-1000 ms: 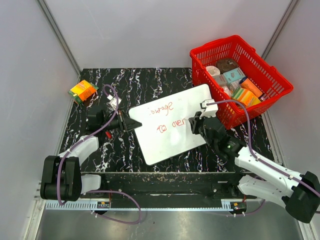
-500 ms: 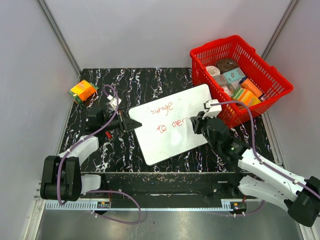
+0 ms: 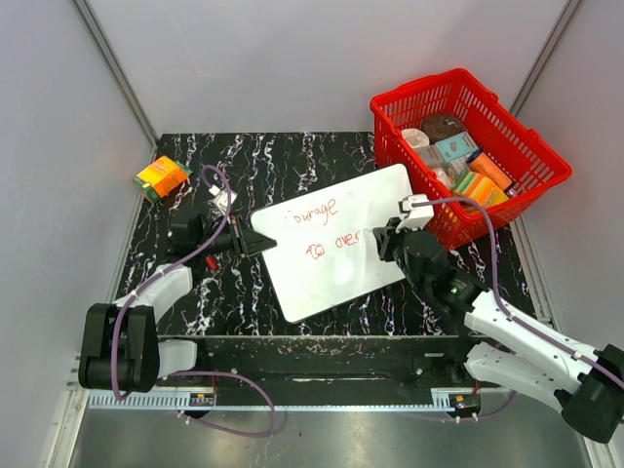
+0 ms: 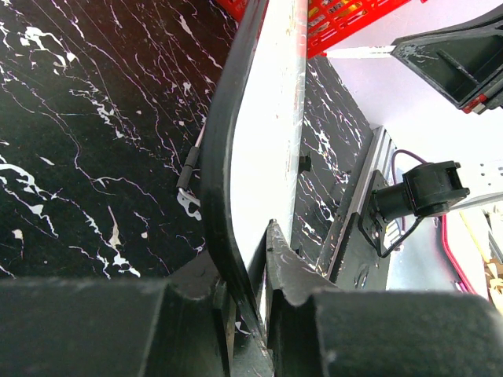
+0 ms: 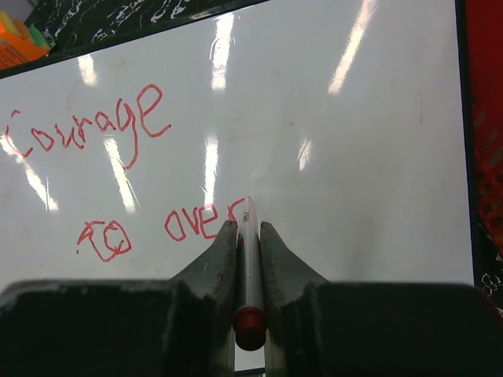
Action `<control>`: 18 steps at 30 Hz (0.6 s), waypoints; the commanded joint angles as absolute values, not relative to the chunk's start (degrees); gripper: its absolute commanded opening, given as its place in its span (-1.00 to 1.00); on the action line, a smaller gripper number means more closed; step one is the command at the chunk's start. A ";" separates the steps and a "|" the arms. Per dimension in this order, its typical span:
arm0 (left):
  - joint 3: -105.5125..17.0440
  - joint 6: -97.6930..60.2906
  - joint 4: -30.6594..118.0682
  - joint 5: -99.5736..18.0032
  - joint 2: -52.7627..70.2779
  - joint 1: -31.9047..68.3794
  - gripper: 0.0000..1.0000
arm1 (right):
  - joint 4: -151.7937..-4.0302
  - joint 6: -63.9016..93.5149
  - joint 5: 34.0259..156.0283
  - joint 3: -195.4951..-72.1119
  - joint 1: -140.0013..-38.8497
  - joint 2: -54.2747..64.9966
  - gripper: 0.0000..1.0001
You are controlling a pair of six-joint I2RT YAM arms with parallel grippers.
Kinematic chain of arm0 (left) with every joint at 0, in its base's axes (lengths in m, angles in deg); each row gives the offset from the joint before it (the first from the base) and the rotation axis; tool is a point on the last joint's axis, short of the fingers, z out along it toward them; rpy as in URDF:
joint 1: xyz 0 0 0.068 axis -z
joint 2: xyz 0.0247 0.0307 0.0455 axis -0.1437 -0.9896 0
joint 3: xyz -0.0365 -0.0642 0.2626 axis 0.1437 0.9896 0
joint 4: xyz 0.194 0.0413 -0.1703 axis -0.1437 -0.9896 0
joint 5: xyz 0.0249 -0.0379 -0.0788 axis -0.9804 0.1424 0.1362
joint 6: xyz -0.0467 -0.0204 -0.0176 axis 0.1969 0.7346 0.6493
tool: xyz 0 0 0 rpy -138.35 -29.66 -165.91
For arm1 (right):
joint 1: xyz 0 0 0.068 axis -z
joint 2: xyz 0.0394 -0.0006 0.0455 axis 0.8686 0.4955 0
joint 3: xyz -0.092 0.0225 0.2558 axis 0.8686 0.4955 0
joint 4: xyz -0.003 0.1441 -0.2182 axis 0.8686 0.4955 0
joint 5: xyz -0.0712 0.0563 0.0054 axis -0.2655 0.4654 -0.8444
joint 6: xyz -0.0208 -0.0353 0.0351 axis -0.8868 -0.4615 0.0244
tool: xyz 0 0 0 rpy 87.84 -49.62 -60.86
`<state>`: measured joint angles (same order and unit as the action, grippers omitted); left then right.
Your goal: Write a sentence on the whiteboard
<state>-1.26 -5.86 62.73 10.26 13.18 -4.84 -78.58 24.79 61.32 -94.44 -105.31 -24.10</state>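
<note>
Right wrist: right tool [image 5: 247, 228] clamped on marker [image 5: 250, 271], tip touching sentence [image 5: 198, 223] on whiteboard [image 5: 361, 173]; left tool [image 4: 248, 267] clamps its edge.

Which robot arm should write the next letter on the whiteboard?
Right. The right gripper is shut on the marker, tip at the red words on the whiteboard. The left gripper only clamps the board's edge.

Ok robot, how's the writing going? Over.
Left gripper shut on whiteboard edge. Right gripper shut on marker, tip at board. Sentence reads courage to over so far. Basket alongside, not blocking.
</note>
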 commanded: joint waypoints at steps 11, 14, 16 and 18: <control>-0.98 -18.24 64.28 -1.06 13.50 -4.75 -1.00 | -76.84 25.66 58.56 -94.03 -104.95 -25.89 -1.00; -0.98 -18.24 64.28 -1.06 13.41 -4.75 -1.00 | -76.75 25.66 58.29 -94.20 -104.95 -25.10 -1.00; -1.07 -18.24 64.28 -0.97 13.24 -4.66 -1.00 | -76.84 25.83 58.29 -94.56 -104.95 -24.66 -1.00; -1.07 -18.15 64.45 -0.88 13.06 -4.66 -1.00 | -76.84 26.01 58.29 -94.99 -104.86 -23.78 -1.00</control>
